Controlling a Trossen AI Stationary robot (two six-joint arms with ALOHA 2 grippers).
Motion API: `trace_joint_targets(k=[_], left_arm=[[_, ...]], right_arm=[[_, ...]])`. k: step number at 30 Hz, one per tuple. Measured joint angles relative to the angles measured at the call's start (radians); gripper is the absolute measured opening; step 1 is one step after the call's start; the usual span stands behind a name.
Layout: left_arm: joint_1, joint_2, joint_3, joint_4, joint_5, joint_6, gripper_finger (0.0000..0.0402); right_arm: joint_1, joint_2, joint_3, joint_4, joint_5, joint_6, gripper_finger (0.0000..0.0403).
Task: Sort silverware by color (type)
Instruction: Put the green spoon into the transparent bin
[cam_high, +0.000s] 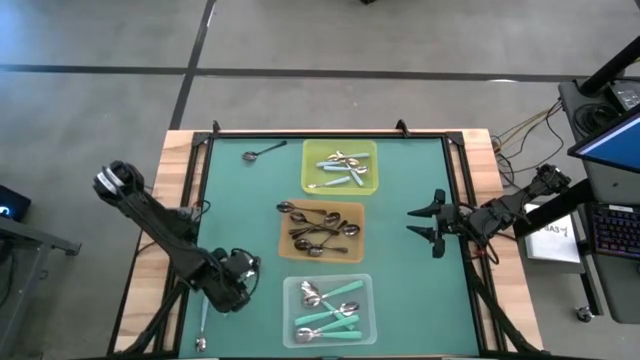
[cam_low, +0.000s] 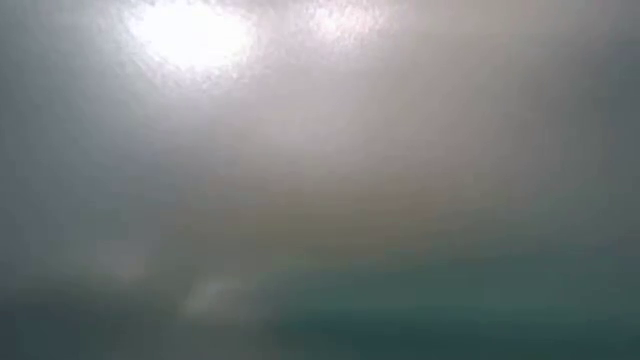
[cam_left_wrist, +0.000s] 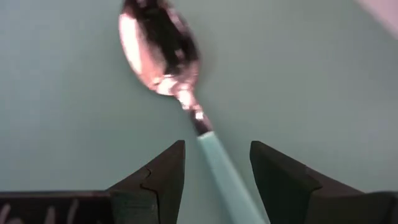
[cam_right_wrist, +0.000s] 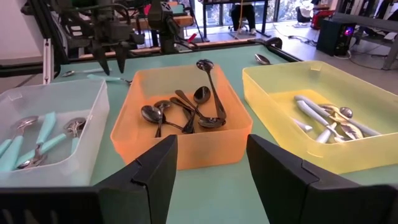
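Left gripper (cam_high: 203, 300) low at the counter's (cam_high: 420, 290) 7 o'clock corner, jaws parted and straddling the teal handle of a teal-handled spoon (cam_left_wrist: 186, 99) lying flat on the green mat; not clenched, fingers (cam_left_wrist: 163, 177) either side of the handle with gaps showing. Spoon bowl points away from the wrist camera. Right gripper (cam_high: 432, 224) hovers at 3 o'clock, released, holding nothing, facing the trays. Three trays in a column down the middle: yellow tray (cam_high: 340, 166) toward 12 o'clock with light-blue-handled silverware, orange tray (cam_high: 321, 229) at centre with dark spoons (cam_right_wrist: 186, 115), clear tray (cam_high: 329, 309) at 6 o'clock with teal-handled spoons. One loose dark spoon (cam_high: 262, 152) on the mat at 11 o'clock, beside the yellow tray. Low view is fogged out, nothing readable.
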Motion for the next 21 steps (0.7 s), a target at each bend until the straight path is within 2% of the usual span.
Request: trace_joint_targets(k=[9, 15, 18, 21], left_arm=[[0.005, 0.048, 0.000, 0.037, 0.006, -0.002, 0.0164], [0.005, 0.114, -0.001, 0.031, 0.004, -0.081, 0.0163], [0.004, 0.150, 0.004, 0.024, -0.001, -0.074, 0.0153], [0.004, 0.173, 0.018, 0.011, -0.018, 0.005, 0.0125]], right_arm=[[0.000, 0.000, 0.000, 0.000, 0.000, 0.000, 0.0185], [0.000, 0.000, 0.000, 0.000, 0.000, 0.000, 0.0185], [0.000, 0.000, 0.000, 0.000, 0.000, 0.000, 0.0185], [0.000, 0.000, 0.000, 0.000, 0.000, 0.000, 0.0185]])
